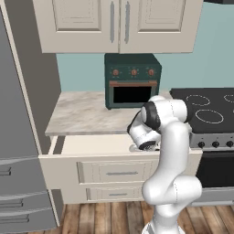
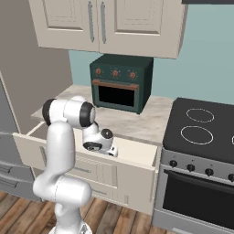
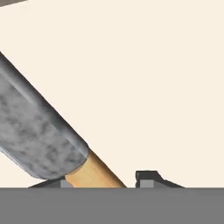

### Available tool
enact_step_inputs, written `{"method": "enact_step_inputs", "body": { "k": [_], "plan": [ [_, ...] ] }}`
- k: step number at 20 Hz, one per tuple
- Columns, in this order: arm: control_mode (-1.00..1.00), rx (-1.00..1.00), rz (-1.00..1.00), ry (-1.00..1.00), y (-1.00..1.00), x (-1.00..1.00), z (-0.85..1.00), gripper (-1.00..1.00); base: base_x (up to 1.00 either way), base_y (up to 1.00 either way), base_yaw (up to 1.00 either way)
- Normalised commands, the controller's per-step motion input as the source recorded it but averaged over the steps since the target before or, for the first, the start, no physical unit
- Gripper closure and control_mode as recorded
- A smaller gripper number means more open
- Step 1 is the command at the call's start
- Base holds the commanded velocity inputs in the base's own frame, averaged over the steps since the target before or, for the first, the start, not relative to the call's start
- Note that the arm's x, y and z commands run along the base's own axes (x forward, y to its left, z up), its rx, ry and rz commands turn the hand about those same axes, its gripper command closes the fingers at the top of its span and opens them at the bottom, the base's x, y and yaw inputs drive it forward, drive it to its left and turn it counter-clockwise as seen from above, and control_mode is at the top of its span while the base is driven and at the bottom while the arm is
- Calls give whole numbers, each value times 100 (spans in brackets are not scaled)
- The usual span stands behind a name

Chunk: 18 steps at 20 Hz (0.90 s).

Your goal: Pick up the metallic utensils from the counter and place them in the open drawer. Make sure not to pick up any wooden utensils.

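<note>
The knife (image 3: 39, 127), one of the metallic utensils, has a mottled grey blade and a tan handle (image 3: 94, 170). It slants across the hand view just above the cream floor of the open drawer (image 3: 153, 78). My gripper (image 3: 103, 179) is shut on the knife's handle, which nearly fills the gap between the fingertips (image 3: 148, 177). In the base views the hand (image 1: 146, 145) (image 2: 111, 150) reaches down into the open drawer (image 1: 91, 145) (image 2: 135, 154), below the front edge of the counter (image 1: 87, 114) (image 2: 151, 119). The wooden utensils are out of view.
A dark green toaster oven (image 1: 132, 80) (image 2: 119, 82) stands at the back of the counter. A black stove (image 1: 210, 109) (image 2: 201, 128) is to the right and a grey fridge (image 1: 18, 164) to the left. Upper cabinets (image 1: 119, 23) hang overhead.
</note>
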Motion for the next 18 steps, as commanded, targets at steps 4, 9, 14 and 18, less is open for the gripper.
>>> {"method": "enact_step_inputs", "body": {
  "k": [4,9,14,18],
  "plan": [
    [-100,-2,22,-1,0,-3,-6,100,0,0,0],
    [-100,-12,24,0,0,0,-4,100,0,0,0],
    [-100,-13,19,0,0,0,-2,100,0,0,0],
    [-100,-5,6,0,0,5,0,100,0,0,0]
  ]
}}
